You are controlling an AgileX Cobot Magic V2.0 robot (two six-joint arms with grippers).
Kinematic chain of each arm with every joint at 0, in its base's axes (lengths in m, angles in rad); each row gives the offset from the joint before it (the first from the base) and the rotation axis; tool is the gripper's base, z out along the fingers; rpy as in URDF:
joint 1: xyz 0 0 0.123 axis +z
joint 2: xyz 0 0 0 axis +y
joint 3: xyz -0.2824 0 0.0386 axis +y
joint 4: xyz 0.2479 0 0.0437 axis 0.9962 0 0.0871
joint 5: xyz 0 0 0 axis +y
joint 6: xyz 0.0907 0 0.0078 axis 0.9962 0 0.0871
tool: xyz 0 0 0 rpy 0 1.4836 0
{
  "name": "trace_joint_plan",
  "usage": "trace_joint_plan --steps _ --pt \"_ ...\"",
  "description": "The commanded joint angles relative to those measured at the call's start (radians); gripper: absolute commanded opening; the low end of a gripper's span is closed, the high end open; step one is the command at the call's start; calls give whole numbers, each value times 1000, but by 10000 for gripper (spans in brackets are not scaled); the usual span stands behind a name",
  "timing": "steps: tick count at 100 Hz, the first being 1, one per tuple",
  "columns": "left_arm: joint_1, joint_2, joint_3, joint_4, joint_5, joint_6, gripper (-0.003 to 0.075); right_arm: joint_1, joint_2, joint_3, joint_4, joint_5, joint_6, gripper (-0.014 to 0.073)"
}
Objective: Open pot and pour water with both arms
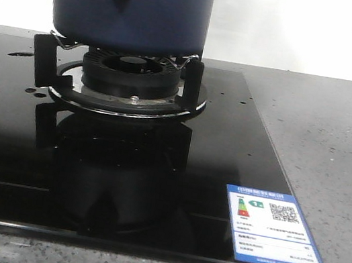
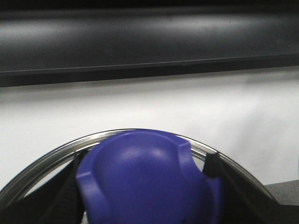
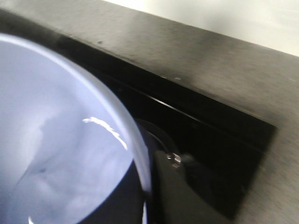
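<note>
Above glossy black glass cooktop (image 1: 228,147), matte navy straight-sided round pot (image 1: 136,9).

Black glass hob (image 1: 151,195) w/ gas burner (image 1: 130,76), energy label (image 1: 274,230) at near-right corner, on grey speckled counter (image 1: 337,146).

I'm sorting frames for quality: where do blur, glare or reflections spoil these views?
Front view: sharp; the glossy cooktop mirrors the burner, and the pot is cropped at the top. Left wrist view: the blue lid knob is soft and close, the background fairly sharp. Right wrist view: blurred throughout, with a glare streak on the pot's pale interior.
</note>
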Motion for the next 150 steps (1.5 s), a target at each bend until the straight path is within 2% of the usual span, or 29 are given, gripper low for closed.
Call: trace_joint_plan --steps 1,25,45,64,75,107,150 --pt "1 -14 -36 -9 -106 -2 334 28 -28 -41 48 -125 5 -41" --pt "1 -14 -36 -9 -104 -2 334 63 10 -41 41 -239 -59 -41" --pt "1 -17 -36 -15 -102 -2 334 87 8 -41 -27 -334 -88 -41" --pt "1 -17 -36 -17 -97 -2 334 109 -28 28 -29 -468 -156 -41" --pt "1 -17 -36 -17 -97 -2 334 121 -71 132 -34 -593 -198 -41" --pt "1 -17 -36 -17 -95 -2 334 167 -254 575 -32 -1062 -276 -42" --pt "1 -17 -36 -30 -95 -2 334 236 -325 890 -34 -1528 -286 -43"
